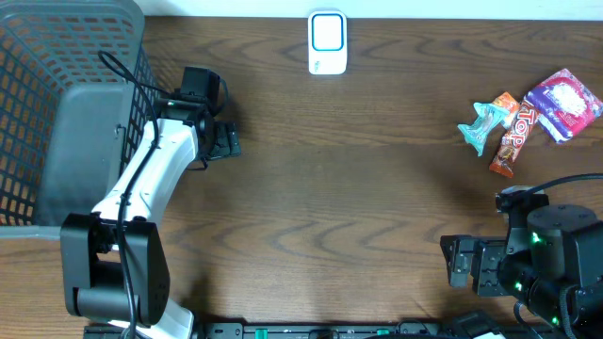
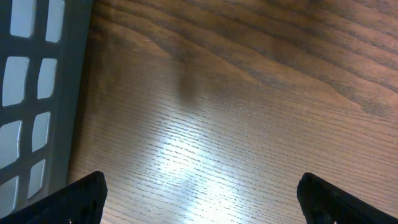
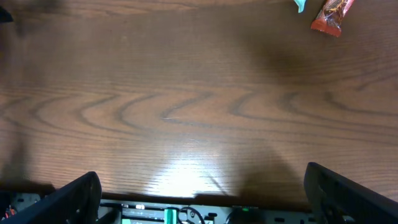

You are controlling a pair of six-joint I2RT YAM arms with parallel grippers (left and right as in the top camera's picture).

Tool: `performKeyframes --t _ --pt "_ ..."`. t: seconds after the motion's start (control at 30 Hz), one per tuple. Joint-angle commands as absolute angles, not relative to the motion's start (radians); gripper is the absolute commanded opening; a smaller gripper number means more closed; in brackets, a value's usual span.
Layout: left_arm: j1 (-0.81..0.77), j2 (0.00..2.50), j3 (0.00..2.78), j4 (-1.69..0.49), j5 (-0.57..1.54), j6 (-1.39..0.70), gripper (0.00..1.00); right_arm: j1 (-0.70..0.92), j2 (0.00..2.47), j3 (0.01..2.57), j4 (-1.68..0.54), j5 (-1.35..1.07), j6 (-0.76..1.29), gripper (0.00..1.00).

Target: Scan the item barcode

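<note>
A grey plastic basket (image 1: 28, 94) with lattice walls stands on the dark wood-grain table (image 1: 358, 188). The grain runs away to the right of the basket, and a patch of glare shines just beside it.

Overhead view: even, moderate light, sharp focus. Both wrist views show a white glare patch low on the counter (image 2: 186, 162); the far wood is dimmer. The jaws at the lower corners appear dark and blurred.
</note>
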State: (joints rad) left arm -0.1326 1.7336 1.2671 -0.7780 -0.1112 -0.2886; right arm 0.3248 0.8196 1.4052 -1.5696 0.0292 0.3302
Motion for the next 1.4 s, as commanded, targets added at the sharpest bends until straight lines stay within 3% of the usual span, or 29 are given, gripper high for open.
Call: performKeyframes --t 0.0,0.17,0.3,0.7,1.0,1.37 --pt "-0.130 1.732 1.267 -0.780 -0.120 -0.294 0.98 0.334 0.806 1.398 -1.584 0.036 0.336 0.99" --pt "-0.130 1.732 1.267 -0.780 -0.120 -0.294 0.98 0.318 0.751 1.373 -1.506 0.103 0.332 0.99" --pt "-0.130 1.732 1.267 -0.780 -0.120 -0.294 0.98 0.286 0.668 1.288 -1.335 0.074 0.213 0.99" --pt "-0.130 1.732 1.267 -0.780 -0.121 -0.294 0.98 0.118 0.381 0.723 -0.872 -0.086 0.132 0.99" --pt "-0.130 1.732 1.267 -0.780 -0.120 -0.294 0.98 0.102 0.196 0.292 -0.389 -0.196 0.133 0.99" --pt "-0.130 1.732 1.267 -0.780 -0.120 -0.294 0.98 0.073 0.080 0.094 -0.138 -0.189 0.117 0.99"
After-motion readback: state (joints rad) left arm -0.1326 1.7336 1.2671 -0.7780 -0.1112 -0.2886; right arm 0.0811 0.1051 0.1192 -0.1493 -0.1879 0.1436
